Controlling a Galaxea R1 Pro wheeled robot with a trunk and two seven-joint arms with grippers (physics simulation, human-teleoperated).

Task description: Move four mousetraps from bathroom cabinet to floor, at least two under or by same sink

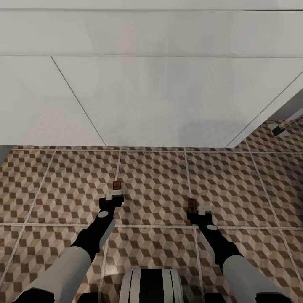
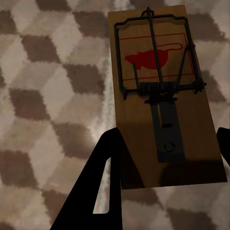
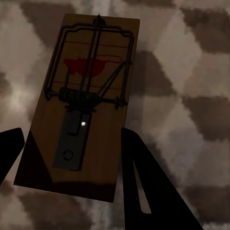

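A mousetrap (image 1: 117, 184) of brown wood with a wire spring and a red mouse print sits in my left gripper (image 1: 114, 194), low over the cube-patterned bathroom floor (image 1: 151, 172). In the left wrist view the dark fingers (image 2: 108, 172) press both long edges of that mousetrap (image 2: 163, 96). My right gripper (image 1: 201, 210) is shut on a second mousetrap (image 1: 192, 204) in the same way, its fingers (image 3: 136, 172) flanking the slab (image 3: 81, 105). Both traps are just in front of the white boxy sink front (image 1: 168, 101). I cannot tell whether they touch the tiles.
The sink's white front spans the whole far side as a wall ahead of both arms. A small dark and pale object (image 1: 278, 128) lies on the tiles at the far right by the sink's corner. My white base (image 1: 151, 286) is at the near edge.
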